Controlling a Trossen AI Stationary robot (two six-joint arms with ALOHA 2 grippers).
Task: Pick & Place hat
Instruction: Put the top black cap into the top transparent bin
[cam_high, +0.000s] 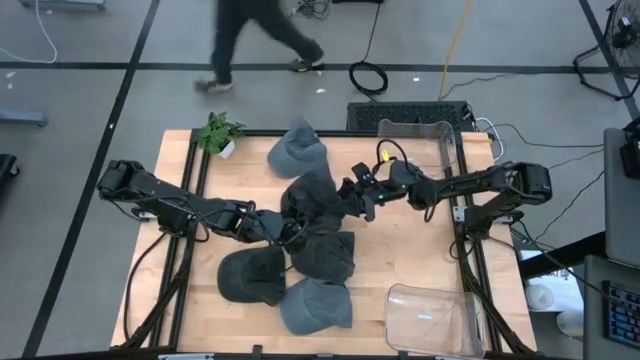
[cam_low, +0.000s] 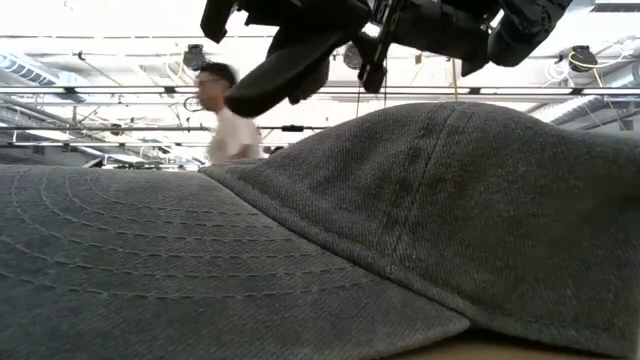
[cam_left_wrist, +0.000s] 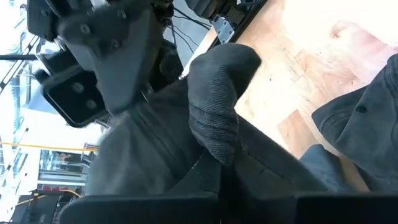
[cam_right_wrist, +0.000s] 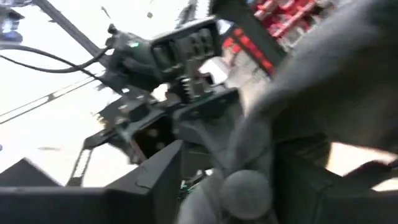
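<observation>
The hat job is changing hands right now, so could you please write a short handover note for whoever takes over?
Left gripper grips and right gripper is closing on the same dark hat, lifted above the table centre.
Other hats: one grey hat by the plant, a dark cap, another dark hat and a grey hat near the front.
Two clear bins on the right look empty.
Done: one hat lifted. Left: place it, then the rest.

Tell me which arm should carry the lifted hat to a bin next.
Right, probably. The right gripper already meets the raised dark hat with the left gripper, and its arm lies nearer the clear bin.
</observation>
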